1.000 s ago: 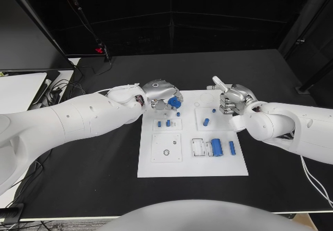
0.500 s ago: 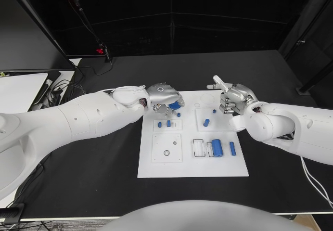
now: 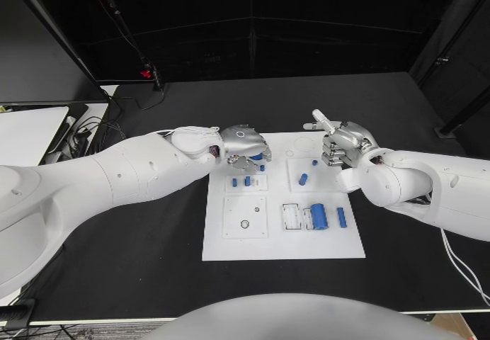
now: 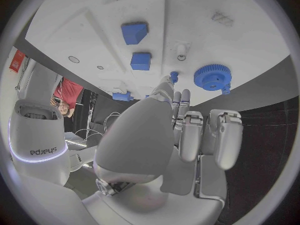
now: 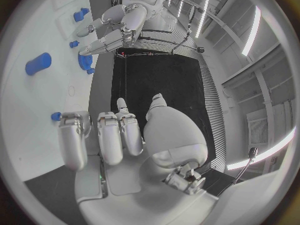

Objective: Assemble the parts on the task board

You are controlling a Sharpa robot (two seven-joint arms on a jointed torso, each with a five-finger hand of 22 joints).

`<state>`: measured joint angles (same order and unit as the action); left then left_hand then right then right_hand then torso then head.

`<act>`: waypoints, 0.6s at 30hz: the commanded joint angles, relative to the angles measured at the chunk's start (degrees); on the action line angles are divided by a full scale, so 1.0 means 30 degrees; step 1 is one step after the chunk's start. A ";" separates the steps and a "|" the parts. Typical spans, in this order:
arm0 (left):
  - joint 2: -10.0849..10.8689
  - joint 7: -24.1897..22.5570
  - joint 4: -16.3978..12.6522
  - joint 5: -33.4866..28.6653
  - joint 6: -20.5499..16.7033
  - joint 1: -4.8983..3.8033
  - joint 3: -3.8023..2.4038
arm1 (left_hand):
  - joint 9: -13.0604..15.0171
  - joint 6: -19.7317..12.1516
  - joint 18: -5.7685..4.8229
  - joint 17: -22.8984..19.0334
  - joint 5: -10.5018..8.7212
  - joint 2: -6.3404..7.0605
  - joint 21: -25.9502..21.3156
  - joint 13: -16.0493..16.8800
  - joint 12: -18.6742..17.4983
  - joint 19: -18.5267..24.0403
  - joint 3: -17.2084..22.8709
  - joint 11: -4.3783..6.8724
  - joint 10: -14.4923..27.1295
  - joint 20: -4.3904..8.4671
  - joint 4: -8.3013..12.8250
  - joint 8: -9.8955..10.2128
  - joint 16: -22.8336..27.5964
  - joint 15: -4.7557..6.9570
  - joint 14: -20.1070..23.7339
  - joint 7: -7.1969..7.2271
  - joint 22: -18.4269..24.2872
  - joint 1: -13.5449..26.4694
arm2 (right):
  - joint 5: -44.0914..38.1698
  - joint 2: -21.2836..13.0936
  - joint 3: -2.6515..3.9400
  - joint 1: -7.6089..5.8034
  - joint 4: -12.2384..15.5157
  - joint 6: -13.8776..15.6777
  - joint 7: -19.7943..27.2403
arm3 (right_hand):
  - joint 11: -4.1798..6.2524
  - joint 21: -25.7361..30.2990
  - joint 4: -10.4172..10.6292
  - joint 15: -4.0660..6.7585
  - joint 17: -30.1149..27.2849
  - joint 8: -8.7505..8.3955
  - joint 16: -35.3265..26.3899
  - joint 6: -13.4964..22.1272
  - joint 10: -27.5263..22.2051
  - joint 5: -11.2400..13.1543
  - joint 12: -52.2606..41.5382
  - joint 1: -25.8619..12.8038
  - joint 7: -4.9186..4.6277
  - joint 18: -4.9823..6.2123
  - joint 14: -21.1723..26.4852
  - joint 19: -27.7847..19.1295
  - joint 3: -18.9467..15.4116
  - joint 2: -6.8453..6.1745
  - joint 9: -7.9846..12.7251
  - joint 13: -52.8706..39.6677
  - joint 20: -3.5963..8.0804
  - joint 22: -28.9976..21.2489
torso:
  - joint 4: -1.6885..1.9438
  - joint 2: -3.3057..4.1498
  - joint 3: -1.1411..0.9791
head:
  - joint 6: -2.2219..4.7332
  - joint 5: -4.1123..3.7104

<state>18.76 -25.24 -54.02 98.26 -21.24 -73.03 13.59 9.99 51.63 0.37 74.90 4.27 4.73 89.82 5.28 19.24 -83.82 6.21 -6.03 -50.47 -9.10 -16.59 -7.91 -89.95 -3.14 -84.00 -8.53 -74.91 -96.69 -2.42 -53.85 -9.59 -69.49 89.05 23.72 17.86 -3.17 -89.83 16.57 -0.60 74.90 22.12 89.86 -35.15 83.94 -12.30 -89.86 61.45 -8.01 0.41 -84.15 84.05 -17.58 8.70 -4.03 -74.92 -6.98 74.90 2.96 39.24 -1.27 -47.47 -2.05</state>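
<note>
Task board [image 3: 286, 244]: white plate, lying flat mid-table, serving as ref. for all below.

Left hand [image 3: 243, 149]: hovering over board's far-left corner, fingers stretched out, gripping nothing as far as visible. Pointing down at blue gear [image 4: 212, 77], fingertips [image 4: 172, 80] just short of it. Prob. lining up to seat or press the gear.

Blue gear: lying flat on board's far edge, just beside a small blue peg [image 4: 174, 76]; whether fully seated, can't tell.

Right hand [image 3: 342, 145]: hanging over board's far-right part, fingers curled in w/ nothing seen inside, one digit sticking up. Likely waiting clear of left hand's work.

Large blue cylinder [image 3: 318, 216]: lying in near-right recess of board, slim blue bar [image 3: 341, 217] just beside it. Both apparently waiting for pickup.

Short blue pegs [image 3: 241, 182]: standing in board's left-centre block, near left hand.

Blue stub [image 3: 304, 180]: resting in right-centre block, below right hand.
</note>
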 commanded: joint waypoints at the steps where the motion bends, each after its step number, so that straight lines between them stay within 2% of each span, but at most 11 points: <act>1: -0.0125 -0.0383 0.0136 0.0531 0.0496 -0.0011 -0.0020 | -0.0060 0.0173 -0.0124 0.5032 -0.0075 0.0054 0.0059 -0.0102 -0.0147 -0.2061 0.0166 0.0002 -0.0095 0.0148 0.0001 0.0113 -0.0016 0.0200 -0.2000 -0.0024 -0.5030 -0.0113 | -0.0062 0.0021 0.0009 -0.0024 0.0062 0.0171 0.0343 | -0.0037 -0.0058 -0.0003 0.0040 0.5032 0.0079 0.0047 -0.0105 0.2020 -0.0140 -0.0048 0.0065 -0.0040 -0.0135 -0.1950 0.1983 -0.0091 0.0156 0.0002 -0.5028 0.0052 0.5032 | 0.0015 0.0001 -0.0012 | -0.0044 0.0000; 10: -0.0528 -0.0259 0.0570 0.1337 0.1157 0.0082 -0.0020 | -0.0256 0.0386 -0.0124 0.5032 -0.0066 -0.0050 0.0059 -0.0452 -0.0420 -0.2061 0.0516 0.0057 -0.0144 0.0217 0.0023 0.0200 -0.0016 0.0283 -0.2000 0.0025 -0.5030 -0.0188 | -0.0096 0.0027 0.0009 -0.0024 0.0084 0.0181 0.0370 | -0.0056 -0.0058 -0.0005 0.0022 0.5032 0.0097 0.0047 -0.0124 0.2020 -0.0210 -0.0048 0.0086 -0.0057 -0.0135 -0.1950 0.1983 -0.0099 0.0162 0.0004 -0.5028 0.0037 0.5032 | 0.0044 -0.0016 -0.0021 | -0.0104 0.0004; 18: -0.0774 -0.0042 0.0885 0.1782 0.1404 0.0186 -0.0020 | -0.0318 0.0515 -0.0124 0.5032 -0.0063 -0.0028 0.0059 -0.0538 -0.0508 -0.2061 0.0650 0.0118 -0.0212 0.0258 0.0034 0.0210 -0.0016 0.0365 -0.2000 0.0099 -0.5030 -0.0238 | -0.0119 0.0022 0.0009 -0.0024 0.0102 0.0153 0.0339 | -0.0056 -0.0058 -0.0005 0.0022 0.5032 0.0097 0.0047 -0.0124 0.2020 -0.0210 -0.0048 0.0086 -0.0057 -0.0135 -0.1950 0.1983 -0.0099 0.0162 0.0004 -0.5028 0.0037 0.5032 | -0.0004 -0.0013 -0.0004 | -0.0130 0.0001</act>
<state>16.59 -25.48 -51.48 101.78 -18.25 -72.46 13.57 9.11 52.76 0.37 74.90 4.28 4.60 89.82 3.74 18.03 -84.01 7.79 -5.72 -50.77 -8.87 -16.43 -7.66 -89.95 -2.32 -83.98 -8.21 -74.91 -96.82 -2.50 -53.81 -9.59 -69.49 89.15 24.05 18.24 -3.17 -89.83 16.57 -0.60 74.90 22.12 89.86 -35.15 83.94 -12.54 -89.86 61.45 -8.01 0.40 -84.15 84.05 -17.58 8.70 -4.03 -74.92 -6.99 74.90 3.05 39.23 -1.31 -47.83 -2.04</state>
